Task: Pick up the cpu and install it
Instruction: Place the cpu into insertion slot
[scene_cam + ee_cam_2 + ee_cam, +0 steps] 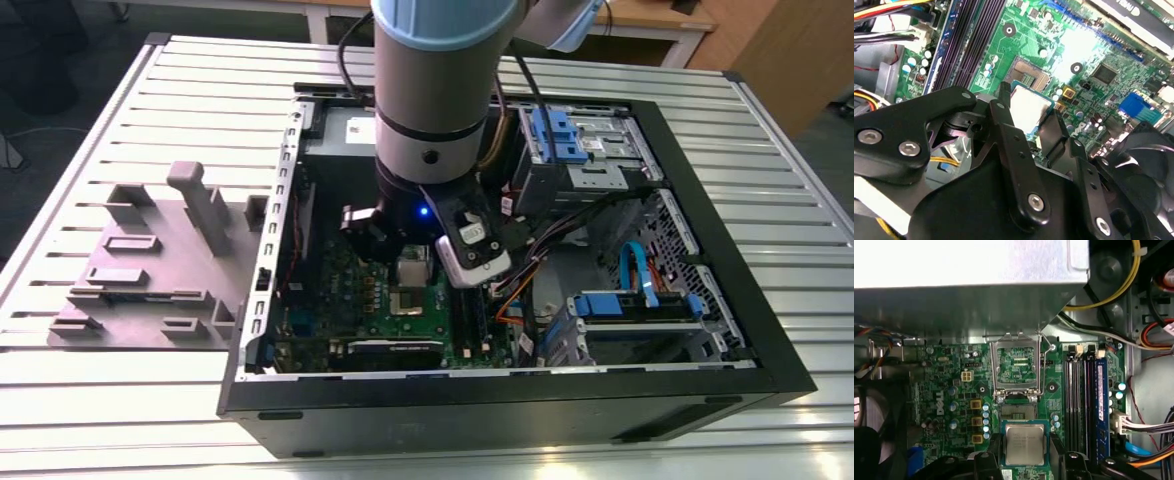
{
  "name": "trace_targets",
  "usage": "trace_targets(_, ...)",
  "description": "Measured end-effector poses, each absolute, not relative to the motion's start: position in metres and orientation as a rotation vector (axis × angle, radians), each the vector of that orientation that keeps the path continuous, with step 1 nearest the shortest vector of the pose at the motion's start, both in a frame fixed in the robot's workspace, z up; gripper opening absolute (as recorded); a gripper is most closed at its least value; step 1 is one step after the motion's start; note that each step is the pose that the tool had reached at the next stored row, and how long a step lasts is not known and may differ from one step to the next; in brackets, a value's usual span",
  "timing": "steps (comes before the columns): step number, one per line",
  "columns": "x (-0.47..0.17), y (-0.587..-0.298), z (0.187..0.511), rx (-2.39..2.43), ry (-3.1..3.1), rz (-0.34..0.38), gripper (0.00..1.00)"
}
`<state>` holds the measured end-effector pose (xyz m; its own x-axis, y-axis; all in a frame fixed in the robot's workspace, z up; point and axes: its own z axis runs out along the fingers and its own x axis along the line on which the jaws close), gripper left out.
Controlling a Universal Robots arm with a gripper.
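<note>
A ribbed metal tabletop (134,420) carries an open black computer case (534,415), lying on its side with its inside facing up. The arm (427,100) reaches straight down into the case, over the green board. On the tabletop, at the exterior view's left and just beside the case, stands a grey fixture (147,270) with upright posts and slots.

Inside the case, in the first wrist view, a large grey metal box (969,295) borders the motherboard (949,385). A dark fan (874,425) sits at one edge of the board and a row of memory slots (1079,400) (one of them blue) runs along the other side. Between them lies the socket (1016,412), its metal retaining frame (1015,365) swung up and open, so the contact field is bare.

The cpu (1025,444) is not in the socket. It hangs just beside the socket, level and silvery side up, in the gripper (1025,452). The black fingers (1009,130) are closed on two opposite edges of the chip. In the second wrist view the cpu (1026,102) shows above the board, close to the open socket (1027,75) but apart from it.
</note>
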<state>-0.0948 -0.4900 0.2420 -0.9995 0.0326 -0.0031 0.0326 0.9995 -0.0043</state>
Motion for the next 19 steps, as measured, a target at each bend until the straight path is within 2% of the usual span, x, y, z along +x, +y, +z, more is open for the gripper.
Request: trace_targets(19,-0.095,-0.490,0.231,0.050,3.138,-0.018,0.47)
